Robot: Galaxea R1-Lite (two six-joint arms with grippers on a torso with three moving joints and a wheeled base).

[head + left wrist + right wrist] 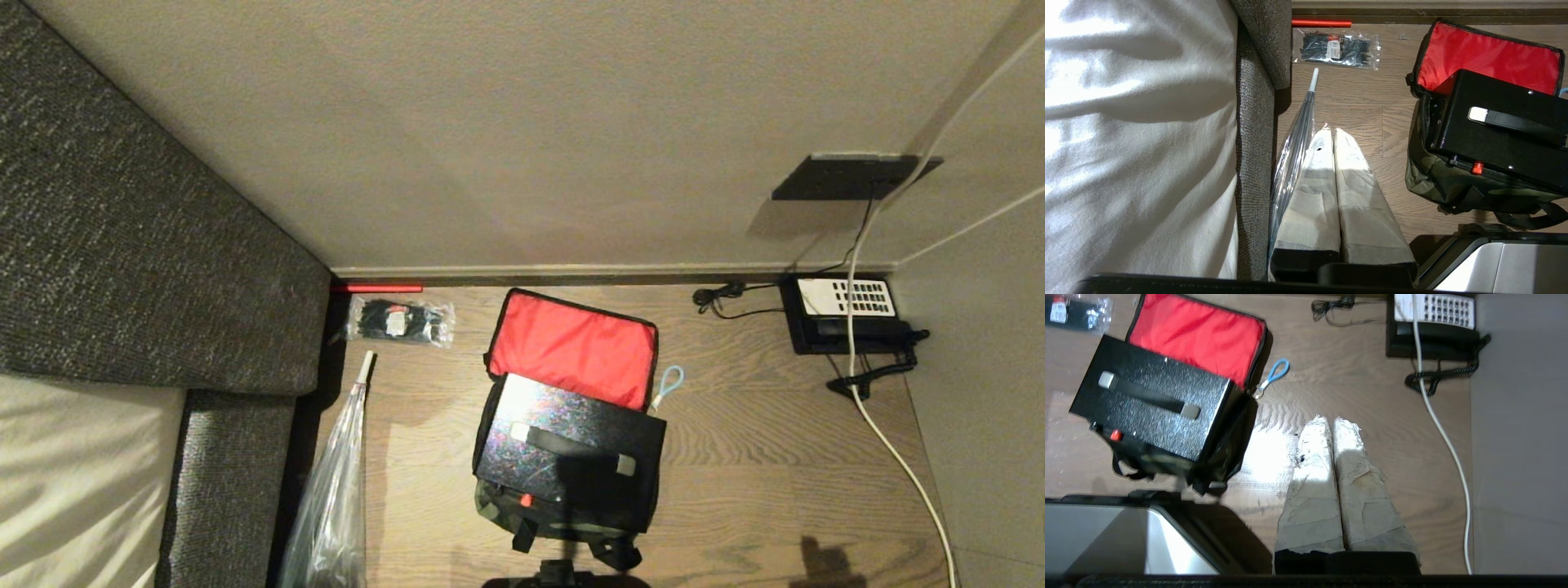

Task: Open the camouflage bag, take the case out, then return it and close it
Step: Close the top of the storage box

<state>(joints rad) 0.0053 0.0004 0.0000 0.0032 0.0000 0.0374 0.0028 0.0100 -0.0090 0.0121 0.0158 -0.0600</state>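
Note:
The camouflage bag [498, 506] stands on the wooden floor with its red-lined lid flap [571, 347] thrown back toward the wall. The black speckled case [571, 457] lies across the bag's open top, handle up, red latch toward me. The bag [1437, 183] and case [1494, 134] also show in the left wrist view, and the case [1151, 404] in the right wrist view. My left gripper [1329, 130] hangs shut over the floor beside the bed, apart from the bag. Over bare floor on the bag's other side, my right gripper [1331, 421] is shut and empty.
A bed and grey upholstered frame [122, 245] fill the left. A clear plastic umbrella [335, 490] and a packet of black zip ties [400, 320] lie beside it. A black telephone [845, 314] with a white cable [890, 441] sits at the right wall. My base [1106, 535] is close behind.

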